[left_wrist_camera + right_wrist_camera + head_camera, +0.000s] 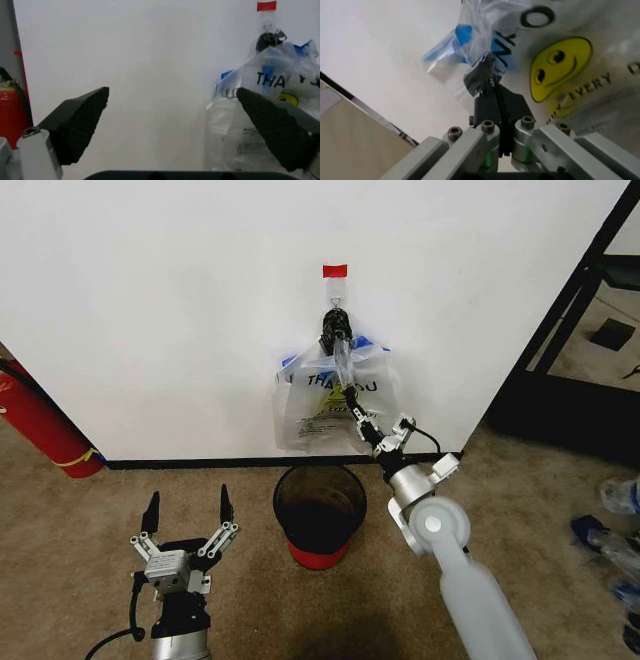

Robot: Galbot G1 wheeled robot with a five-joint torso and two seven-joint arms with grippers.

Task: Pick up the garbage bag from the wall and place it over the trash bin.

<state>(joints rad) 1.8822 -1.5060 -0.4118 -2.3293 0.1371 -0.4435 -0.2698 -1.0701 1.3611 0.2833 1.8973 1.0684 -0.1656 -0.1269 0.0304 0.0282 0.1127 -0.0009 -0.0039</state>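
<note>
The garbage bag [318,408], clear plastic with "THANK YOU" and a yellow smiley, hangs on the white wall [160,300] from a black knot [335,326] under a red tape strip [335,271]. My right gripper [356,416] is shut on a fold of its plastic, and in the right wrist view the gripper [487,77] pinches the bag [560,67] beside the smiley. The black trash bin [320,498] with a red base stands on the carpet directly below. My left gripper [187,510] waits open left of the bin, its fingers [80,120] spread before the wall and bag [227,127].
A red fire extinguisher [45,425] leans at the wall's left end. A black shelf frame [570,310] stands at the right past the wall's corner. Plastic bottles [618,496] lie on the carpet at the far right. A black baseboard [200,463] runs along the wall.
</note>
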